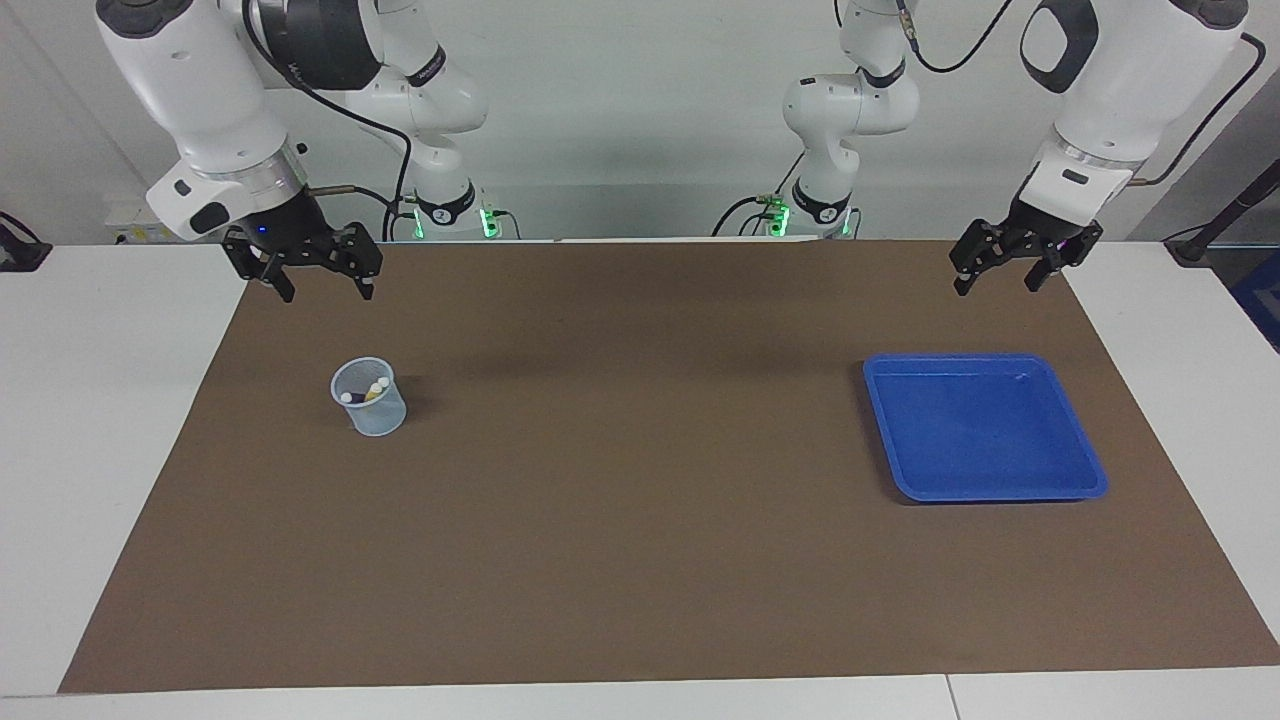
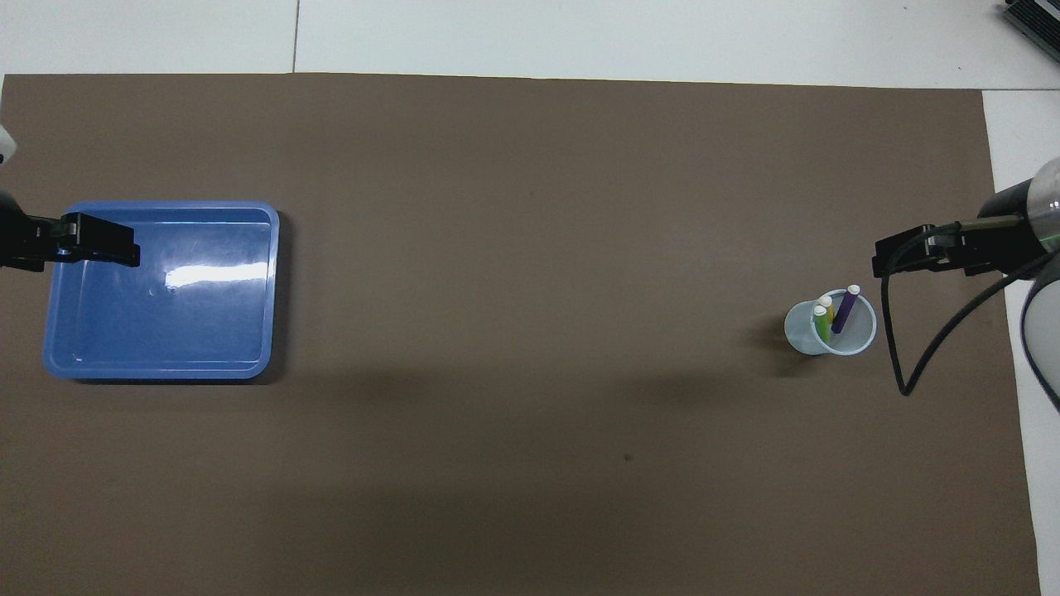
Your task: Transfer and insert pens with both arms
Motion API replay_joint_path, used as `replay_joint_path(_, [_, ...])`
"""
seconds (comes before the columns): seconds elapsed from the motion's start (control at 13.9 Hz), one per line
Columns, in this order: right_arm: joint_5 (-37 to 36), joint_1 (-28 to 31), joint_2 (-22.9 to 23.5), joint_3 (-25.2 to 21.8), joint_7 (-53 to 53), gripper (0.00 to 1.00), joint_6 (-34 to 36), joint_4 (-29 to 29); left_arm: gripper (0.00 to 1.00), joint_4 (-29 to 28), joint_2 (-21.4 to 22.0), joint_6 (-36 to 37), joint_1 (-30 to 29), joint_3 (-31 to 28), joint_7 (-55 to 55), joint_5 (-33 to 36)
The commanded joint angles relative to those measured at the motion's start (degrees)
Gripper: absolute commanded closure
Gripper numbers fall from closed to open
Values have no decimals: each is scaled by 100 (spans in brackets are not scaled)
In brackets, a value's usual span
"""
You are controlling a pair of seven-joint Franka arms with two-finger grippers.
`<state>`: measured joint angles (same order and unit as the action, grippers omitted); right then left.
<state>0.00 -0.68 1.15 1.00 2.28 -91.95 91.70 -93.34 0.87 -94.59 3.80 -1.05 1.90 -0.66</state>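
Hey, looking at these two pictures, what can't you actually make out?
- Lower ends of the pens: hidden inside the cup, both views.
- Pen colours, facing view: too small; only caps show.
- Left gripper, overhead view: cut off by the edge, one finger showing.
- Right gripper, overhead view: second finger not visible.

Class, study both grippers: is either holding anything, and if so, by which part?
Nothing is held. The left gripper and right gripper hang open and empty; all three pens stand in the clear cup.
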Motion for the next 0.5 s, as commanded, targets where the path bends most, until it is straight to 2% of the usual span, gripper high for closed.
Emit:
replay_joint_path(0.0, [79, -2, -53, 23, 141, 0, 160, -38, 0, 114, -69, -15, 59, -44, -32, 101])
replay_joint_path(0.43, [87, -2, -132, 23, 141, 0, 221, -38, 0, 106, -69, -15, 59, -44, -32, 92])
